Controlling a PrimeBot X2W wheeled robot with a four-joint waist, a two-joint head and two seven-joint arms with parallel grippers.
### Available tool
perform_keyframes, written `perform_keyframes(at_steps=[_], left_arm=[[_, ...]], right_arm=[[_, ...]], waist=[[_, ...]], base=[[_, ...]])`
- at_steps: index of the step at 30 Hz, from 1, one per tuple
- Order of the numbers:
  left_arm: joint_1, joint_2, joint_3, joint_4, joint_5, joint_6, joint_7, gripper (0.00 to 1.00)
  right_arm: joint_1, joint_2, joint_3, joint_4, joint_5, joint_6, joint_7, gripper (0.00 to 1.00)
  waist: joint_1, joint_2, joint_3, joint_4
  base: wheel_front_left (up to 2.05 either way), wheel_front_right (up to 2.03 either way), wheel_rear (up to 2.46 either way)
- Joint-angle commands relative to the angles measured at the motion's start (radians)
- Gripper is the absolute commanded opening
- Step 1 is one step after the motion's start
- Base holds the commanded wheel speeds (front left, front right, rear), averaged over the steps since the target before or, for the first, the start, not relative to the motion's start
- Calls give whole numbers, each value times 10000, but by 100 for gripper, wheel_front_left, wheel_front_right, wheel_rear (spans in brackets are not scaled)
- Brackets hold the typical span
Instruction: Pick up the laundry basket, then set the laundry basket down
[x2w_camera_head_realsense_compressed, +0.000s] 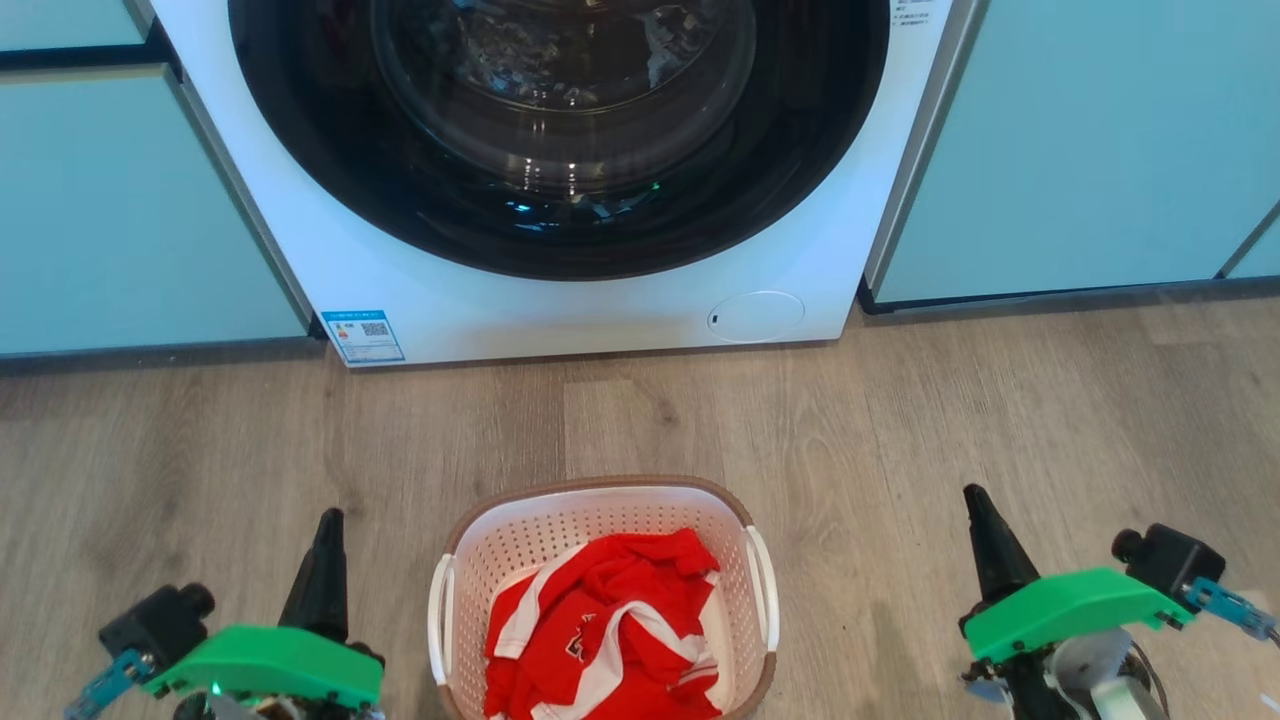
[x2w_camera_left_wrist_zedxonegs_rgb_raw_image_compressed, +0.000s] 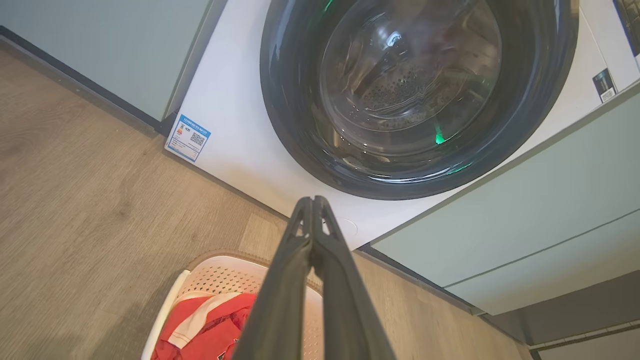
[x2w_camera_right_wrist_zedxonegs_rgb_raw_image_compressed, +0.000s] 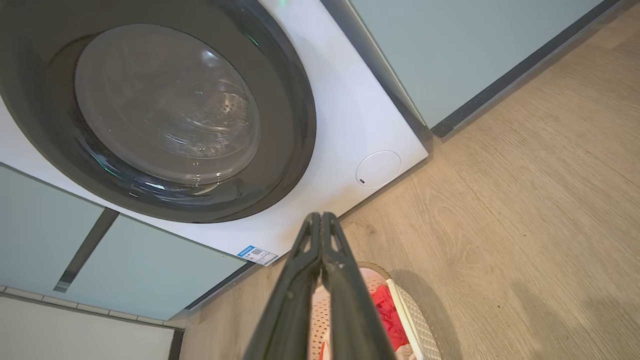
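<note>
White perforated laundry basket (x2w_camera_head_realsense_compressed: 600, 520) on woodgrain floor (x2w_camera_head_realsense_compressed: 900, 420)

The laundry basket (x2w_camera_head_realsense_compressed: 600, 487) sits on the floor (x2w_camera_head_realsense_compressed: 900, 420) at bottom centre, clothes (x2w_camera_head_realsense_compressed: 610, 620) inside. The washer (x2w_camera_head_realsense_compressed: 600, 300) stands behind it at top centre, cabinets (x2w_camera_head_realsense_compressed: 120, 220) either side. The left gripper (x2w_camera_head_realsense_compressed: 330, 520) is lower left, the right gripper (x2w_camera_head_realsense_compressed: 978, 510) lower right.

Dark tapered fingers (x2w_camera_head_realsense_compressed: 322, 580), green wrist covers (x2w_camera_head_realsense_compressed: 270, 665), black cameras (x2w_camera_head_realsense_compressed: 160, 620), seemingly blue connectors (x2w_camera_head_realsense_compressed: 1225, 600)

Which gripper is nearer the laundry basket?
The left gripper, in the head view close beside the laundry basket; the right gripper, also shut, stands clearly farther from its side.
</note>
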Motion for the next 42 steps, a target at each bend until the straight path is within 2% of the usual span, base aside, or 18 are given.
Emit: perform_keyframes(at_steps=[1, 42], left_arm=[[-581, 158, 206, -269, -247, -89, 35, 0], [-1366, 174, 820, 260, -4914, -173, 1204, 0]], right_arm=[[-535, -120, -22, -284, 228, 27, 35, 0], [-838, -130, -1106, -112, 4268, 49, 1176, 0]], waist=[[0, -1, -2, 5], [0, -1, -65, 224]], base=[[0, 0, 0], [0, 0, 0]])
